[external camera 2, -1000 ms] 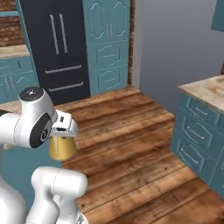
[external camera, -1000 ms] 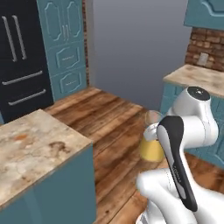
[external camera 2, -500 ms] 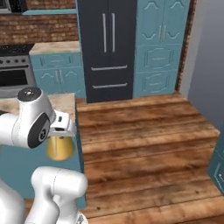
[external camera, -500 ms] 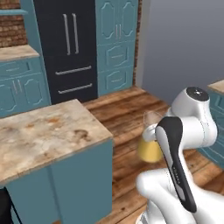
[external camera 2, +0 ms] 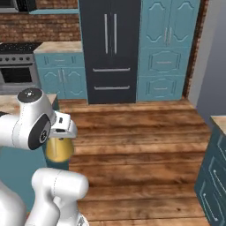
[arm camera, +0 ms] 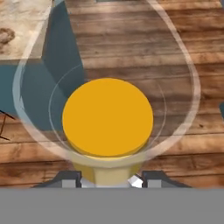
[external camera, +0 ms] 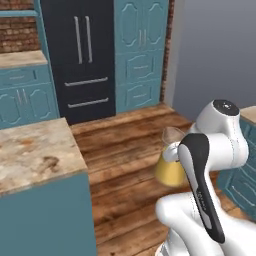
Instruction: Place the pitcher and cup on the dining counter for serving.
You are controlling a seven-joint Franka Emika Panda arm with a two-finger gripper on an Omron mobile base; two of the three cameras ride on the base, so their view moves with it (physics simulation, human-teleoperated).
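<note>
My gripper (arm camera: 109, 178) is shut on the neck of the pitcher (arm camera: 107, 118), a clear glass carafe with yellow-orange liquid. I carry it in the air close to my arm, over the wooden floor. The pitcher (external camera: 168, 169) hangs right of the dining counter (external camera: 31, 154), whose beige marbled top and teal base stand at the left. From the other side the pitcher (external camera 2: 59, 149) sits just under my hand, with the dining counter (external camera 2: 8, 104) at the left edge. Its corner (arm camera: 21, 27) lies ahead and to the left, lower than the pitcher. The cup is out of view.
A black fridge (external camera: 82, 55) (external camera 2: 110, 48) stands straight ahead between teal cabinets (external camera 2: 165, 48). A stove (external camera 2: 15, 68) is at the back left. Another teal counter (external camera 2: 217, 159) stands close on the right. Open plank floor (external camera 2: 137, 145) lies between.
The whole picture has swung: the base has turned, bringing the fridge to the middle and the dining counter closer on the left. The pitcher stays held in the same pose.
</note>
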